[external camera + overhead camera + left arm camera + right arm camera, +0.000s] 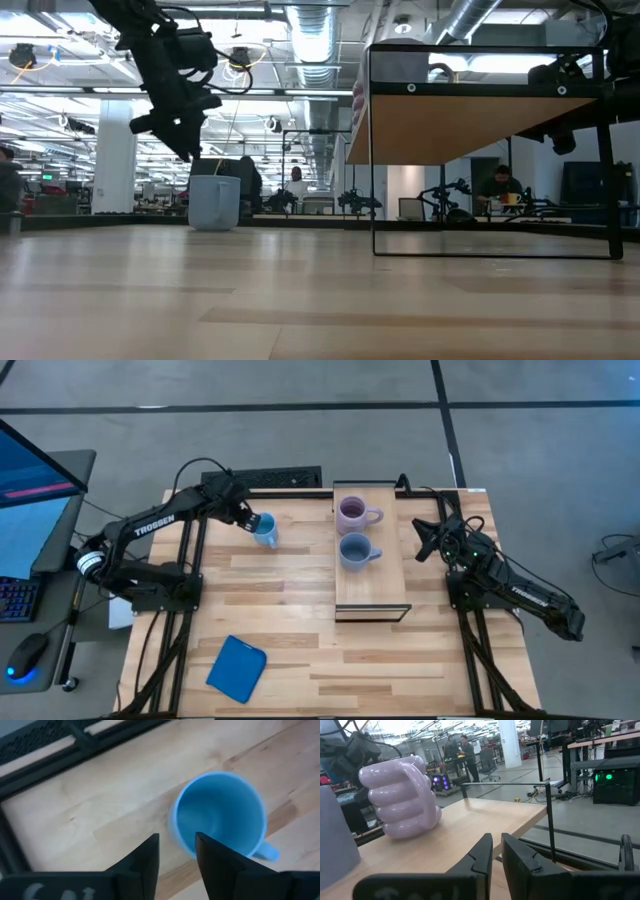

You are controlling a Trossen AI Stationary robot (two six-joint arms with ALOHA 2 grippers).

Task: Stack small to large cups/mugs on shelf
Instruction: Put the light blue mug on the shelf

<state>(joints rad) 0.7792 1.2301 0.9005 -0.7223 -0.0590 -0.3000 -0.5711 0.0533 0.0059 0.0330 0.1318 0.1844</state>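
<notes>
I'm hanging the left end effector just above the light blue mug, fingers parted and gripping nothing. From this look-down, the rim sits just past my fingertips, so my plan is to come straight down with one finger inside the wall and one outside, opposite the handle, then pinch gently. The mug stands upright on the tabletop at ten o'clock, empty. Farther over, on the shelf, the grey-blue mug and purple mug stand side by side, both apparently empty. The right end effector waits beside the shelf, fingers nearly together, holding nothing.
</notes>
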